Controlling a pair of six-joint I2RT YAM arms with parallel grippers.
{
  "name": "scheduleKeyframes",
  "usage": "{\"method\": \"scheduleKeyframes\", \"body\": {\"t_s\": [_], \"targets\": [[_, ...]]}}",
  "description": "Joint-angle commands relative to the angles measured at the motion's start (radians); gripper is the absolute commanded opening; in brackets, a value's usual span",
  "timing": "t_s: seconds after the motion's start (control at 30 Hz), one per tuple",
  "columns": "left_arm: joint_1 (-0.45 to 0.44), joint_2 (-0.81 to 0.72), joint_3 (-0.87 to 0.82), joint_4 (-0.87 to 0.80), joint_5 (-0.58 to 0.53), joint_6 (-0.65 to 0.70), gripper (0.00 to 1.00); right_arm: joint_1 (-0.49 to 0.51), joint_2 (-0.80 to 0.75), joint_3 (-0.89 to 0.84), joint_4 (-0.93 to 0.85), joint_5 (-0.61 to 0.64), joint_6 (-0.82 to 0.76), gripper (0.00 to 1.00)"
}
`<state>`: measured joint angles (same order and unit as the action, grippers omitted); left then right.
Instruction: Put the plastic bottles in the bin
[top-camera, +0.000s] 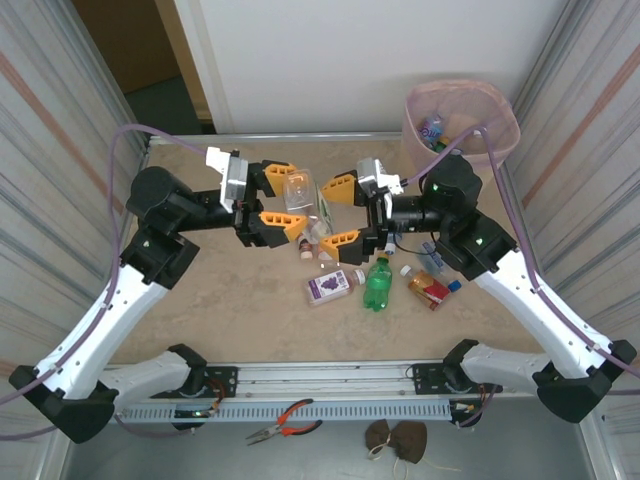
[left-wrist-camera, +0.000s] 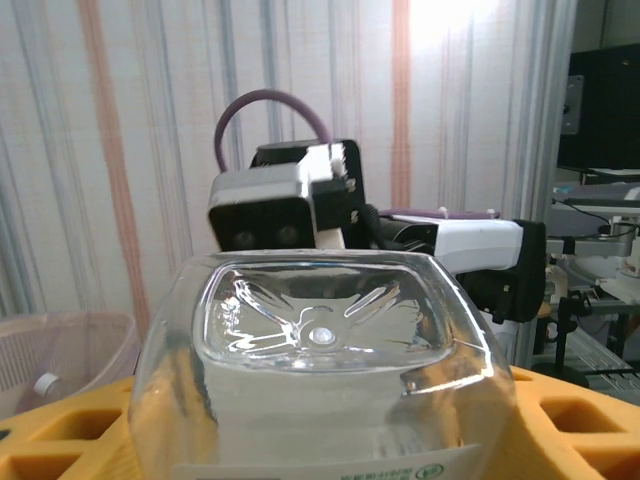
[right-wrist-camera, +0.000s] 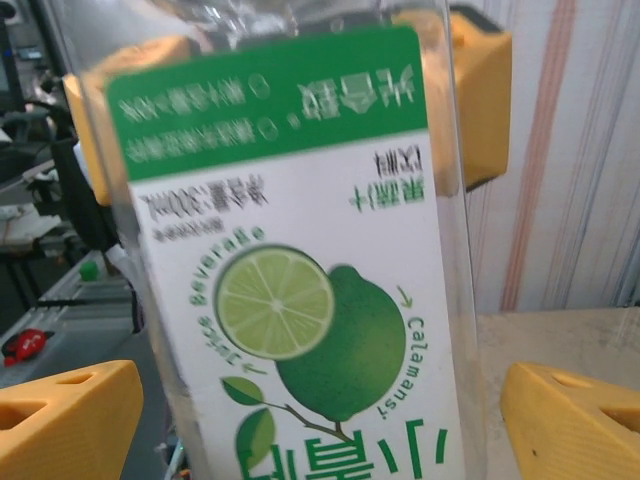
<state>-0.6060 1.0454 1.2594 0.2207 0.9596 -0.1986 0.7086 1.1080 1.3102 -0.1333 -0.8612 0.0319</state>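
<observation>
The left gripper (top-camera: 290, 201) clamps the clear lime-label bottle (top-camera: 300, 190) over the table's middle. The right gripper (top-camera: 336, 213) is spread wide around it, fingers clear. The bin (top-camera: 497, 125) stands in the far right corner.

- My left arm (top-camera: 100, 320) and right arm (top-camera: 545, 300): glossy white shells on the long links, chunky matte-black joints.
- Both the left gripper (top-camera: 288, 200) and right gripper (top-camera: 338, 213) wear blocky orange-yellow fingers (top-camera: 282, 226) with pocket cut-outs.
- There's a pale grey camera box (left-wrist-camera: 262, 208) on each wrist, with two dark lenses on the face.
- A thin purple cable (top-camera: 128, 140) loops off each arm.
- Tiny green status lights (top-camera: 434, 185) dot the right arm's black joints.
- Black base blocks (top-camera: 195, 372) sit at the bottom of each arm.
</observation>
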Motion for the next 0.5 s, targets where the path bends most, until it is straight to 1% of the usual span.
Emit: {"method": "scheduleKeyframes", "body": {"t_s": [0.0,0.33,0.47], "targets": [[-0.02,0.006,0.054,-0.034,0.032,0.064,0.51,0.016,0.005,0.036,-0.031,-0.005,-0.067,0.9],[-0.029,0.026,0.071,-0.037,0.027,0.073,0.51,0.025,0.001,0.042,-0.046,0.004,-0.091,0.72],[-0.029,0.028,0.071,-0.036,0.021,0.076,0.53,0.028,0.001,0.045,-0.049,0.004,-0.094,0.65]]}}
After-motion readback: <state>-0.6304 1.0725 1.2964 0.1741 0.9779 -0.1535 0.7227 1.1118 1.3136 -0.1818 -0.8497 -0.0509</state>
